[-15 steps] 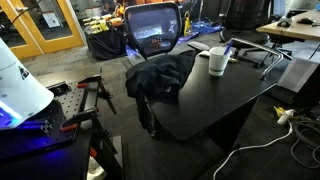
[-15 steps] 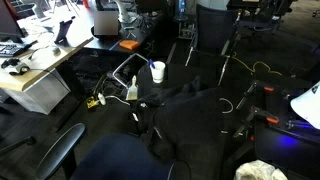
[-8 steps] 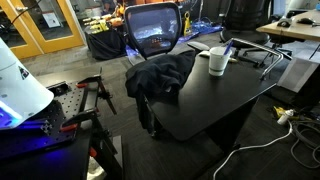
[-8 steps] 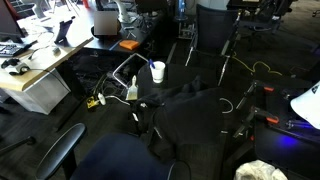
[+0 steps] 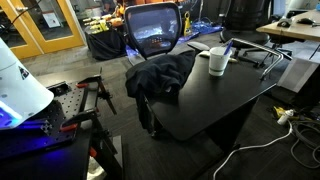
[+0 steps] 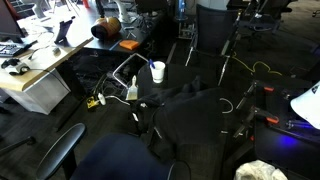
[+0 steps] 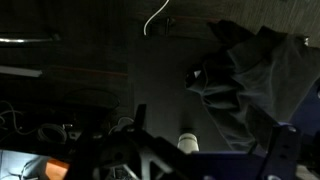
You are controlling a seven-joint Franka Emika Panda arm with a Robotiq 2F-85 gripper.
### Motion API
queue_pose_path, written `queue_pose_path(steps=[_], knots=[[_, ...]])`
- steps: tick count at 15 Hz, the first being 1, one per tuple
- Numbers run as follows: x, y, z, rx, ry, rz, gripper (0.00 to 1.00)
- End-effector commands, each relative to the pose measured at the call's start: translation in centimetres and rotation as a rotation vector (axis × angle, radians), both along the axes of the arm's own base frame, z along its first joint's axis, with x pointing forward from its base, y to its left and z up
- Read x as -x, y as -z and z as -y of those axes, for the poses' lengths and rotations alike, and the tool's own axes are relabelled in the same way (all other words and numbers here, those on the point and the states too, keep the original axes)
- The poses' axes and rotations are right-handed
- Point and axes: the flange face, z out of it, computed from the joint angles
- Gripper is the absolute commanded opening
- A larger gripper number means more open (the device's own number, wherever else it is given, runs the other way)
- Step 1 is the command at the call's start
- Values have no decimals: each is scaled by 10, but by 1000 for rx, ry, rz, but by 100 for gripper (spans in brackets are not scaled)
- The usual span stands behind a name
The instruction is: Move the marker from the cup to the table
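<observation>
The pincer [image 7: 200,160] appeared in the wrist view, as dark angular silhouettes along the lower edge. That view was too dim to tell how far its jaws stood apart. It held nothing that could be made out and touched neither task thing. The cup [image 7: 187,143] showed between the silhouettes as a small pale cylinder, well apart from them.

In both exterior views the cup [image 5: 217,60] [image 6: 157,71] stood upright near a far edge of the counter [image 5: 225,100], a matte black top with rounded corners. The cup was plain, smooth and white. The marker [image 5: 224,48] stood in it, a thin dark stick leaning out over the rim.

A dark garment [image 5: 160,75] lay crumpled on the counter near the cup but apart from it, soft and folded, spilling over the near edge. In the wrist view the same cloth [image 7: 250,80] showed as a rumpled grey heap. Behind it stood an office chair [image 5: 153,30] with a black mesh back.

A pale wooden desk [image 6: 40,70] stood off to one side in an exterior view.
</observation>
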Motion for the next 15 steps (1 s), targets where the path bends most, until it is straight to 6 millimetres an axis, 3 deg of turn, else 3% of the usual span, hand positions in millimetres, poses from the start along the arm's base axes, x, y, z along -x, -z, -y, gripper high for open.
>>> queue_pose_path(steps=[1,6,15], knots=[[-52,-3,-27,-24,-51,69,100],[-120,11,-65,-110,9,197,100],[-220,75,-105,-121,119,155,100]])
